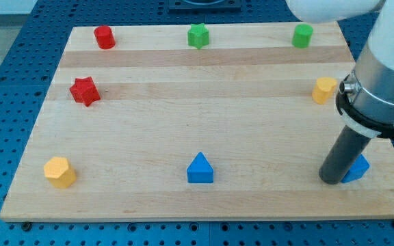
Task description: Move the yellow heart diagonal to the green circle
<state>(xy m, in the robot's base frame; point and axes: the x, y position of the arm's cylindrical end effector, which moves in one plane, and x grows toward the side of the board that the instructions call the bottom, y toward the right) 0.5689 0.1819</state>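
The yellow heart [324, 89] lies near the board's right edge, below the green circle [302, 35], which sits at the view's top right. My tip [332, 180] rests on the board at the lower right, well below the yellow heart and apart from it. It stands just left of a blue block [358, 168], which the rod partly hides, and I cannot tell whether the two touch.
A green star [198, 35] and a red cylinder [103, 37] sit along the top edge. A red star [84, 91] is at the left, a yellow hexagon [59, 171] at the bottom left, and a blue triangle [200, 169] at the bottom centre. The arm's body fills the right side.
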